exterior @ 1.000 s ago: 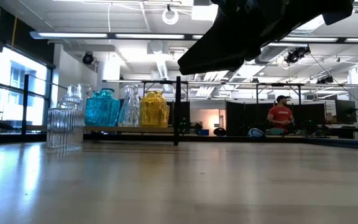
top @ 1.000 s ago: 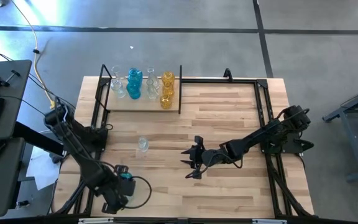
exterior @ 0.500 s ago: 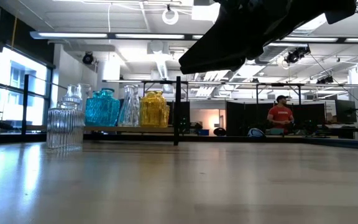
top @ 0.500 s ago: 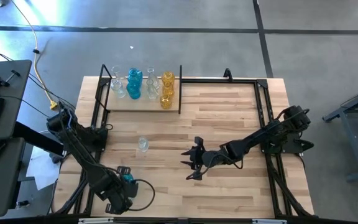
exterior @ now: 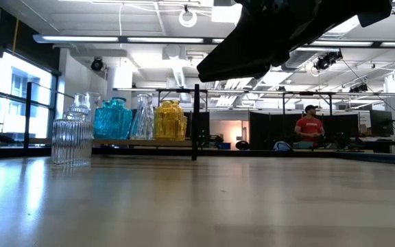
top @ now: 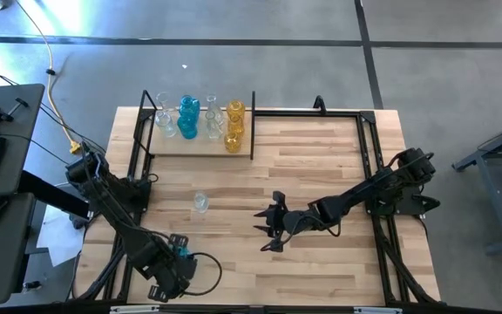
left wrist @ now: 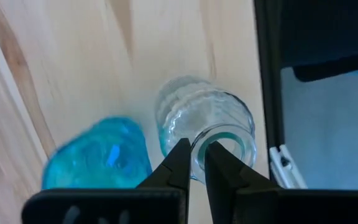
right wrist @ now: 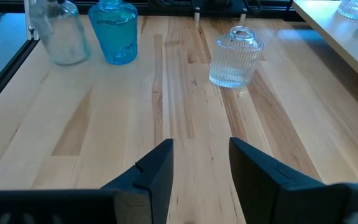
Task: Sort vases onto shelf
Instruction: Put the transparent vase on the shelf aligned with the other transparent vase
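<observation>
Pale butcher-block planks are forming the table, with a grey concrete floor around it and an open workshop showing beyond in the low view, where a person in a red shirt is standing far off. No brand, label or writing is readable anywhere.

On the table's far left part the shelf is carrying teal, clear and amber vases; in the low view they are overlapping, so their count is hard to make out. One ribbed clear vase is standing alone on the table, between the shelf and the right pincer.

At the near left corner the left pincer is pinching the rim of a clear vase, one finger inside the mouth and one outside. A teal vase is sitting just beside it, blurred and partly cut off by the pincer's body.

The right pincer is hanging over mid-table with its fingers parted and nothing between them. Its arm is filling the top of the low view as a dark shape.
</observation>
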